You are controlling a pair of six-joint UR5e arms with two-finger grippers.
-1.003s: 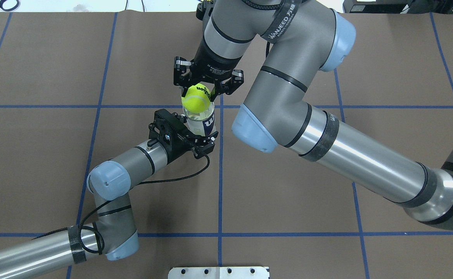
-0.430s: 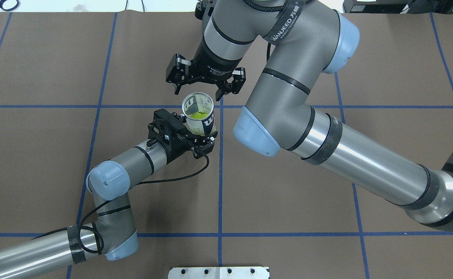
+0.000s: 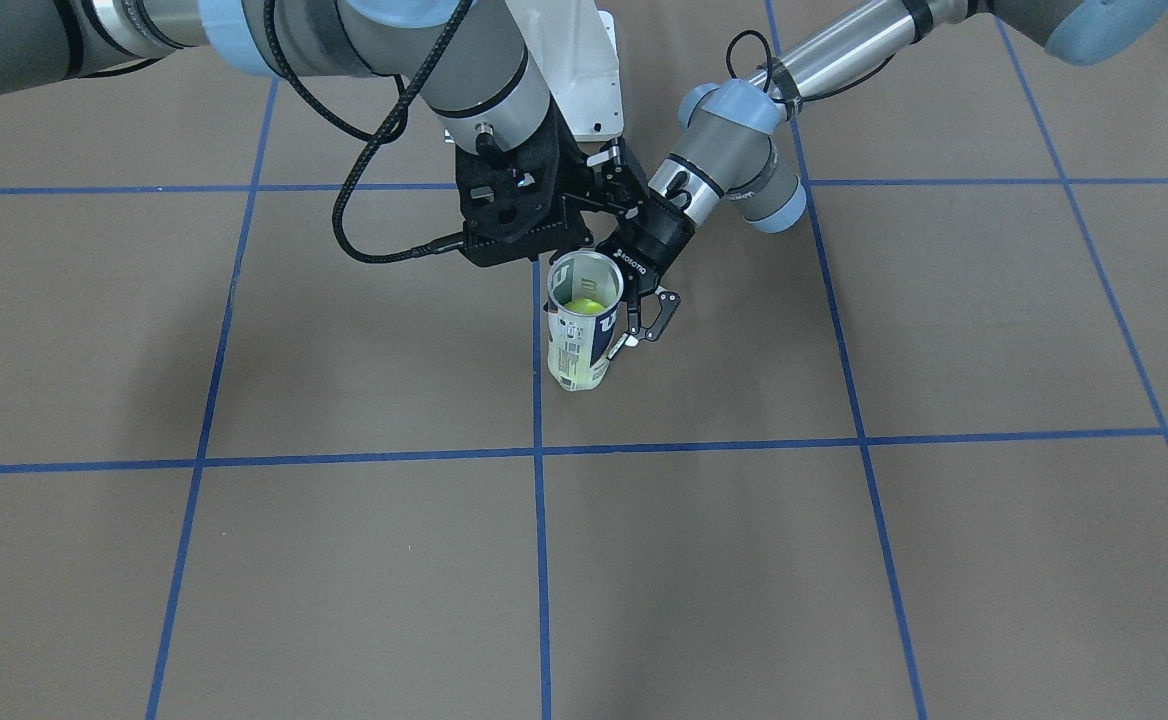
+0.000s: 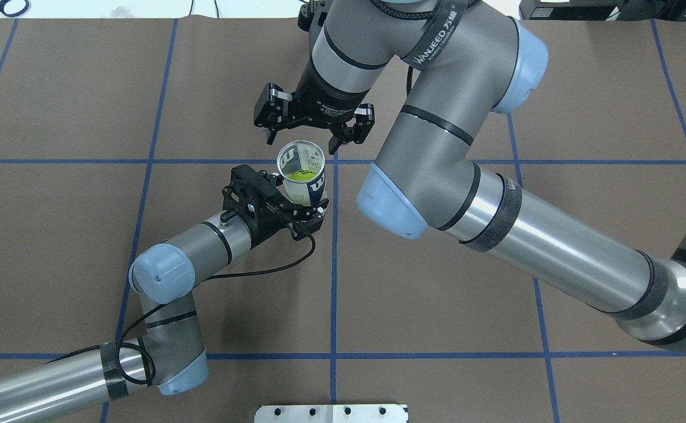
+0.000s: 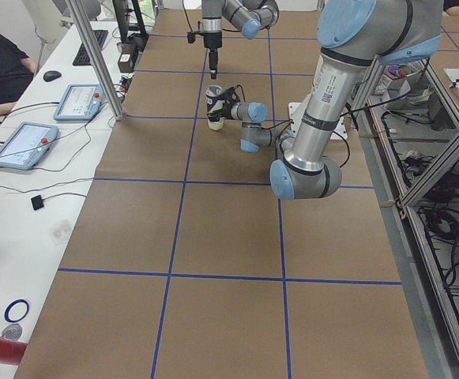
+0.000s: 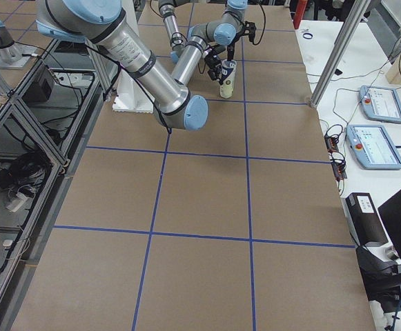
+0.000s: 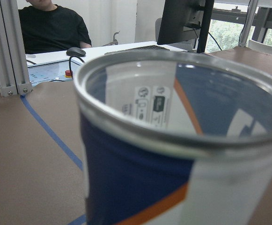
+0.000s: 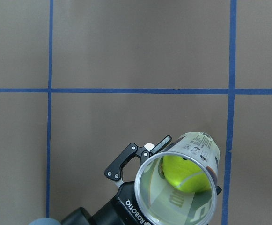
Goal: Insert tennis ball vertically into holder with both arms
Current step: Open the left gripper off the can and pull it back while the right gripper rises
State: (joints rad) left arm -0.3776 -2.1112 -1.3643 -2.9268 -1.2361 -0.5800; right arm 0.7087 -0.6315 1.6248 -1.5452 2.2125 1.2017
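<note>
A clear tennis-ball holder point(image 4: 315, 187) with a white and navy label stands upright on the brown counter point(image 4: 437, 329), near the middle of the blue tape grid. The yellow-green tennis ball point(image 8: 186, 174) is already inside, low down near the bottom, seen through the silver rim from the right wrist camera.

The left arm point(image 4: 202, 247) reaches in from about 8 o'clock of the holder. Its jaws are open around the holder's lower body, one finger on each side.

The right arm point(image 4: 495, 205) comes in from about 4 o'clock and arches over. Its jaws hang above the holder's rim, toward 12 o'clock in the overhead view, spread wide and holding nothing.

The drop looks done, so the step in hand is likely clearing away. To do it well, the right jaws should rise straight up before swinging off, since their fingertips sit close to the rim and a sideways brush could tip the tall, light holder. The left jaws are best kept still until the right arm is clear, then drawn back toward 8 o'clock without dragging the holder along.
</note>
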